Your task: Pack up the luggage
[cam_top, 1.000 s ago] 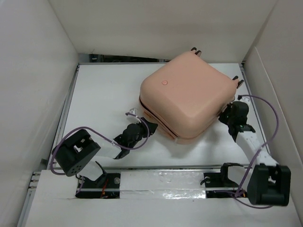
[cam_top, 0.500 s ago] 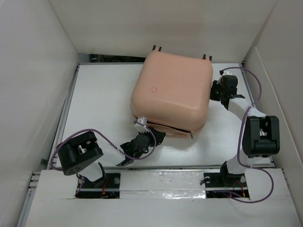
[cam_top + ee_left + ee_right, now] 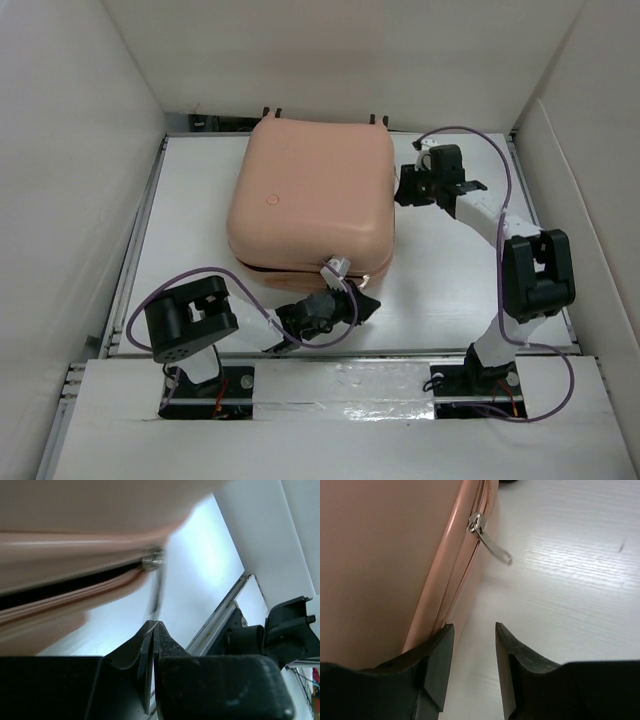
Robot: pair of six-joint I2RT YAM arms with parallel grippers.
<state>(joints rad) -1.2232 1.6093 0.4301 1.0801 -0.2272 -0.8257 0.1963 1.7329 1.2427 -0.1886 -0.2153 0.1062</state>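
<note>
The peach-pink luggage (image 3: 310, 200) lies closed on the white table, wheels toward the back wall. My left gripper (image 3: 365, 305) is at its near right corner. In the left wrist view the jaws (image 3: 155, 625) are shut below a thin zipper pull (image 3: 156, 592) that hangs from the slider (image 3: 152, 562) on the dark seam; the view is blurred. My right gripper (image 3: 405, 188) is at the luggage's right side. In the right wrist view it (image 3: 474, 627) is open and empty, its left finger (image 3: 437, 650) against the shell (image 3: 380, 555). A second zipper pull (image 3: 490, 544) lies ahead of it.
White walls enclose the table on the left, back and right. A metal rail (image 3: 400, 352) runs along the near edge, and it also shows in the left wrist view (image 3: 220, 620). Purple cables (image 3: 470, 135) loop from both arms.
The luggage has turned and slid left across the table. My left gripper moved right along its near edge to the corner. My right arm swung to the luggage's far right side.
</note>
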